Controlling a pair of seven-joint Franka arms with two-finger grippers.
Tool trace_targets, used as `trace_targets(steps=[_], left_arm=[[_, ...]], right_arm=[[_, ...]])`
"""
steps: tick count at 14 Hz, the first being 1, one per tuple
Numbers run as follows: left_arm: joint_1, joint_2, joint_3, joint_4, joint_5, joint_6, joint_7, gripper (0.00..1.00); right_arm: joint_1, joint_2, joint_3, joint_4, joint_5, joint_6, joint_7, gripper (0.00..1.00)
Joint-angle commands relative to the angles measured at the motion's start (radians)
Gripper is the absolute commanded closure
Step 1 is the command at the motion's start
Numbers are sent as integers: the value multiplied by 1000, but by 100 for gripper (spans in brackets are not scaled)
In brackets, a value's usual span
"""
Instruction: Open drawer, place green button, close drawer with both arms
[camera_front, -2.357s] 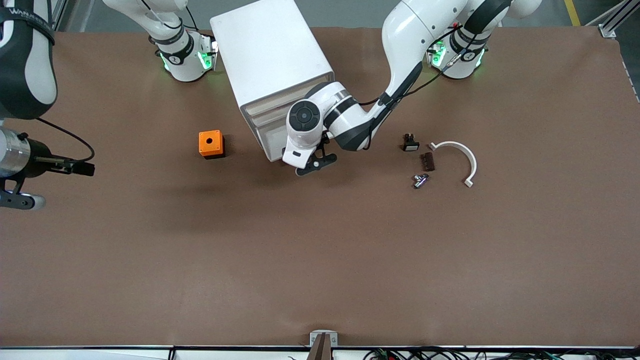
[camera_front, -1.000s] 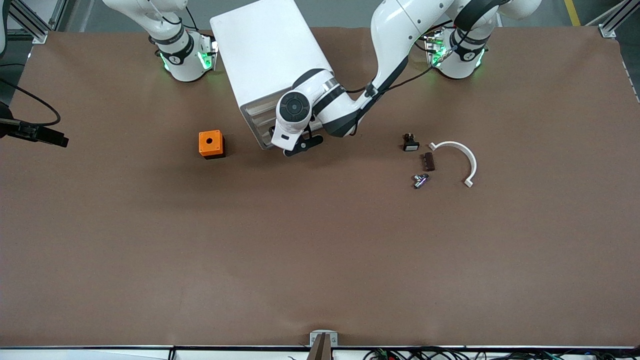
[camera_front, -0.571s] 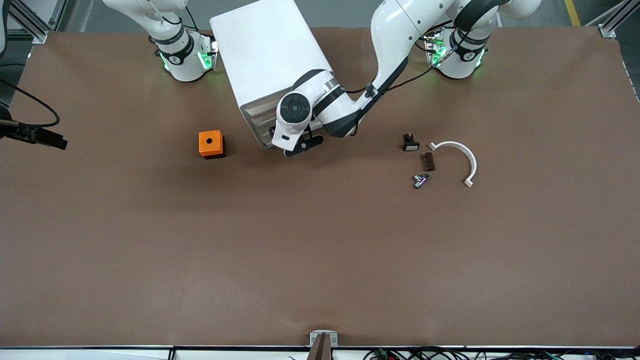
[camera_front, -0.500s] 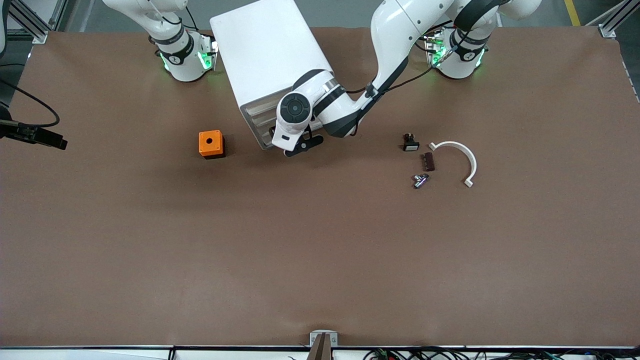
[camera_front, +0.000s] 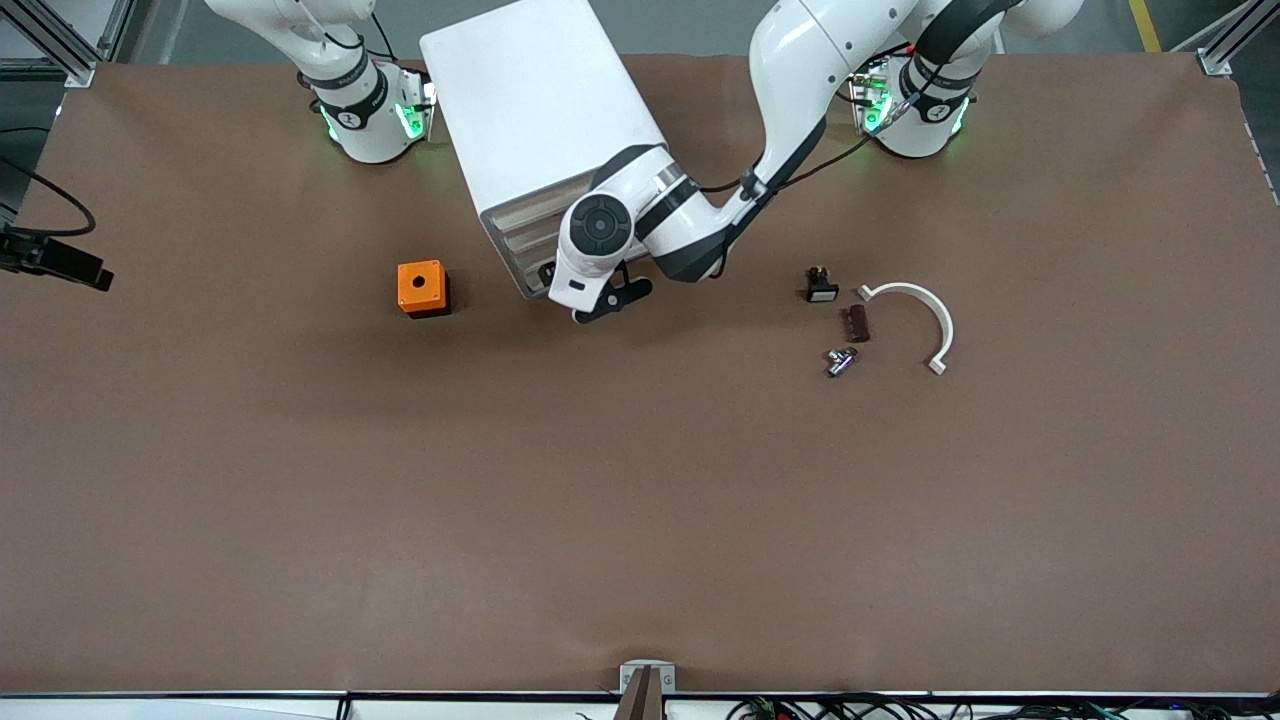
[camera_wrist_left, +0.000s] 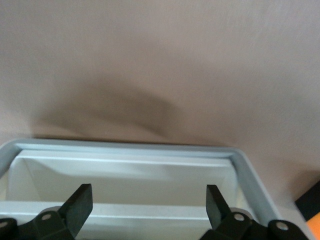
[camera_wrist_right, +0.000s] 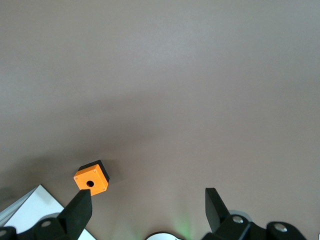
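The white drawer cabinet (camera_front: 540, 100) stands between the arms' bases. Its drawer fronts (camera_front: 512, 245) look pushed in flush in the front view. My left gripper (camera_front: 605, 300) hangs open just in front of them, at the cabinet's foot. In the left wrist view its black fingers (camera_wrist_left: 80, 205) stand wide apart over the drawer's pale rim (camera_wrist_left: 125, 150), with nothing between them. My right gripper (camera_wrist_right: 148, 210) is open and empty high above the table. Only a black part of that arm (camera_front: 55, 262) shows at the front view's edge. The button is hidden from every view.
An orange box with a hole (camera_front: 422, 288) sits beside the cabinet toward the right arm's end. Toward the left arm's end lie a black-and-white switch part (camera_front: 821, 286), a dark brown piece (camera_front: 855, 323), a small metal part (camera_front: 841, 361) and a white curved piece (camera_front: 925, 310).
The lowest drawer, which stuck out before, has gone back in. My left gripper has since drawn back a little from the cabinet. The right arm has lifted away at the table's end.
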Motion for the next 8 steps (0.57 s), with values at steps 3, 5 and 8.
trace_targets(steps=[3,5,8], left_arm=[[83,-47,2,-9,-8,-2,-8,0],[124,-65,2,-11,-7,-2,-8,0],[186,-75,3,-12,-2,-2,-8,0]], right_arm=[[-8,-4,-1,46,7,-24,-2,0],[-8,-4,1,69,9,-26,-2,0],[-7,-14,2,69,22,-73,2,0]])
